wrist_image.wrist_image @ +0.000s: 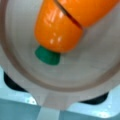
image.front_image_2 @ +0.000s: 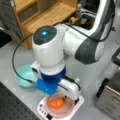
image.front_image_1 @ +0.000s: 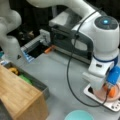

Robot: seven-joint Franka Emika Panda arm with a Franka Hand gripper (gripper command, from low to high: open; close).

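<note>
1. Only one carrot (wrist_image.wrist_image: 58,27) lies in one pink frying pan, on a white hot plate.
2. Directly above hangs the gripper (image.front_image_2: 65,98); its jaws are hidden, so I cannot tell whether they are open or closed.
3. One teal bowl (image.front_image_2: 23,75) sits at nine o'clock.
</note>
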